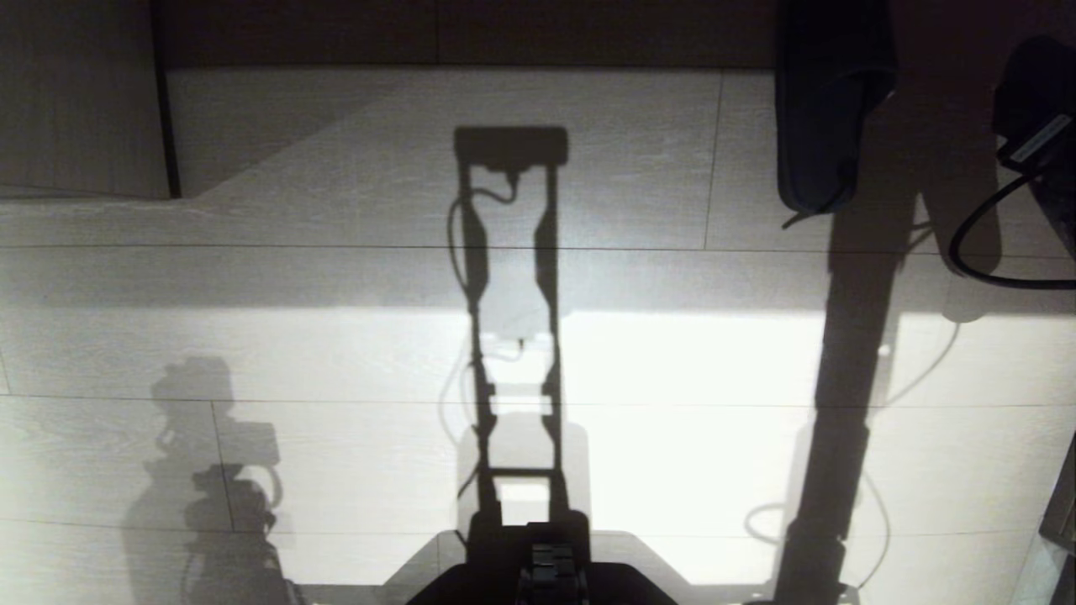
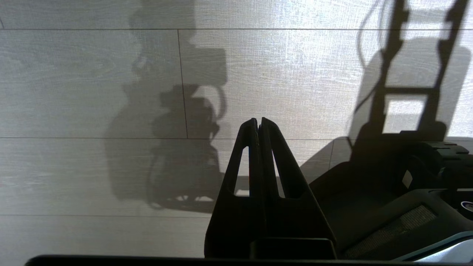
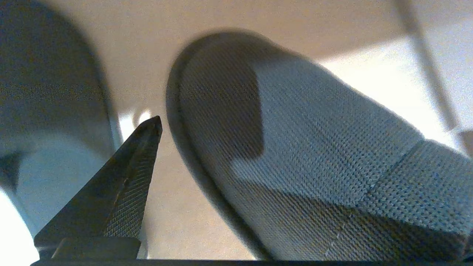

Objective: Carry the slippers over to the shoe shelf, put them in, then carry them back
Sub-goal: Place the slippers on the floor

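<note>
One dark slipper (image 1: 828,109) lies on the pale floor at the far right of the head view. My right gripper (image 1: 1030,126) hangs low just to its right, trailing a black cable. In the right wrist view a grey-blue knit slipper (image 3: 314,147) fills the space in front of the right gripper (image 3: 251,147). One ribbed finger (image 3: 125,192) stands in the gap between this slipper and the other slipper (image 3: 48,111), touching neither; its partner finger is hidden. The gripper is open. My left gripper (image 2: 258,120) is shut on nothing, parked over the floor. The shoe shelf is out of view.
Pale plank floor (image 1: 353,353) spreads ahead, crossed by the robot's shadows. A dark wall band (image 1: 471,34) runs along the far side and a wood panel (image 1: 76,101) stands at the far left. The robot's dark base (image 2: 388,207) sits beside the left gripper.
</note>
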Tool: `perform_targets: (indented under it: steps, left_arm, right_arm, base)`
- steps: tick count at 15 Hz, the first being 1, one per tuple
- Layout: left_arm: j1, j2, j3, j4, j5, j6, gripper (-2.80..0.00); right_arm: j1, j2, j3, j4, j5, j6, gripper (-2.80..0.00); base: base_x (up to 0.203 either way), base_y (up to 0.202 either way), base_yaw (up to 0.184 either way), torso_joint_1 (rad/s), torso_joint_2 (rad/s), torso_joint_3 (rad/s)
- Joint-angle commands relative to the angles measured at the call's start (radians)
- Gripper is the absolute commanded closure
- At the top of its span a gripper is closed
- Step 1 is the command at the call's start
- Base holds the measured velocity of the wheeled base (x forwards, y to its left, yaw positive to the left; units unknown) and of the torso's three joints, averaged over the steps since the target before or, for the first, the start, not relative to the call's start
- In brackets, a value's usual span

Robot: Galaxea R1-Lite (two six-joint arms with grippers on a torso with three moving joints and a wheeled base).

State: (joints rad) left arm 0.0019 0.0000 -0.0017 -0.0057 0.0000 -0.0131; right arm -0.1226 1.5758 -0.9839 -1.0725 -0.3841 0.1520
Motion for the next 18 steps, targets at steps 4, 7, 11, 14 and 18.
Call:
perform_targets:
  steps: [4, 7, 11, 14, 18]
  left_arm:
    - [0.000, 0.000, 0.000, 0.000, 0.000, -0.001, 0.00]
    - [0.001, 0.000, 0.000, 0.000, 0.000, -0.001, 0.00]
    - [0.001, 0.000, 0.000, 0.000, 0.000, -0.001, 0.00]
    - [0.001, 0.000, 0.000, 0.000, 0.000, -0.001, 0.00]
    - [0.001, 0.000, 0.000, 0.000, 0.000, -0.001, 0.00]
  right_arm:
    - [0.009, -0.001, -0.055, -0.051, -0.244, -0.017, -2.80]
    - [0.031, 0.013, -0.077, -0.043, -0.363, -0.031, -2.80]
    - [0.062, 0.041, -0.074, -0.027, -0.461, -0.030, -2.80]
    - [0.063, 0.040, -0.076, -0.035, -0.453, -0.026, -2.80]
    - [0.061, 0.038, -0.063, -0.106, -0.291, -0.019, -2.80]
  base:
    - [0.000, 0.000, 0.000, 0.000, 0.00, 0.000]
    - [0.000, 0.000, 0.000, 0.000, 0.00, 0.000]
    - [0.000, 0.000, 0.000, 0.000, 0.00, 0.000]
    - [0.000, 0.000, 0.000, 0.000, 0.00, 0.000]
    - [0.000, 0.000, 0.000, 0.000, 0.00, 0.000]
